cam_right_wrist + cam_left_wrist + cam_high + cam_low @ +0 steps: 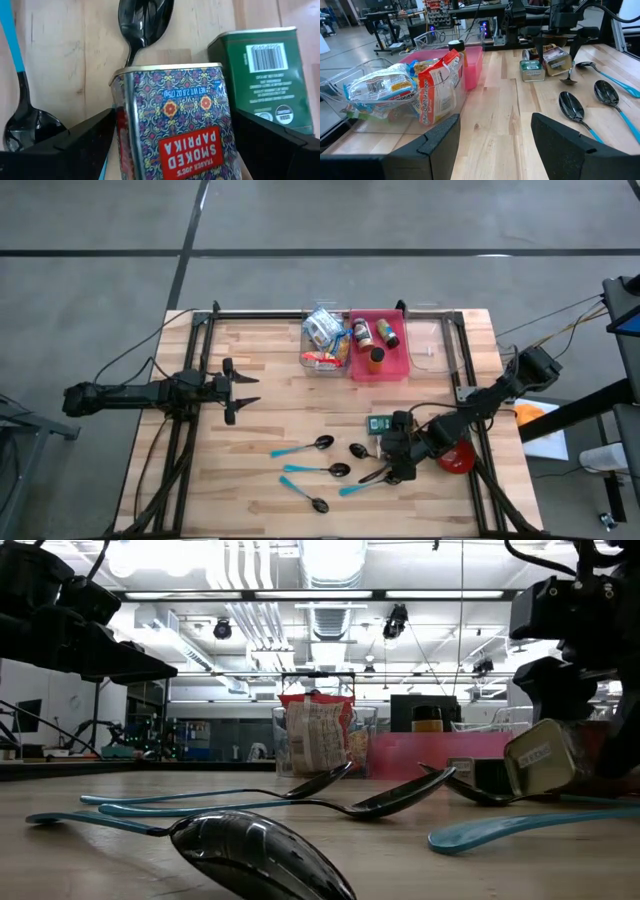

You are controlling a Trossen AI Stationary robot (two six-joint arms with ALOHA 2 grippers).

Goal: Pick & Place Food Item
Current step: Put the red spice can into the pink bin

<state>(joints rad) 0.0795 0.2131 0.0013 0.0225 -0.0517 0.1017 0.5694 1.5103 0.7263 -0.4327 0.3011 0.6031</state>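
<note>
Wooden planks of the desk (270, 390) are carrying blue-handled spoons (305, 447) in front and three bins along the far edge: a clear bin (380, 107) stuffed with snack bags, a pink bin (378, 370) with bottles, and another clear bin (432, 345) that is looking empty. The right pincer (170, 145) is standing wide with the smoked paprika tin (175, 125) sitting between its fingers (75, 142); both fingers are pressing the tin's sides, so it is held. A green tin (262, 75) is lying just beside the paprika tin, and a spoon bowl (142, 17) is lying close beyond it.

To lift well, the right arm is likely needing to keep the tin between both fingers, stay closed on its flat sides, and avoid nudging the green tin or catching the spoon. Lifting straight up before travelling toward the bins should be keeping the neighbours undisturbed.

The left pincer (240, 392) is waiting partly open and empty over the desk's left side.
</note>
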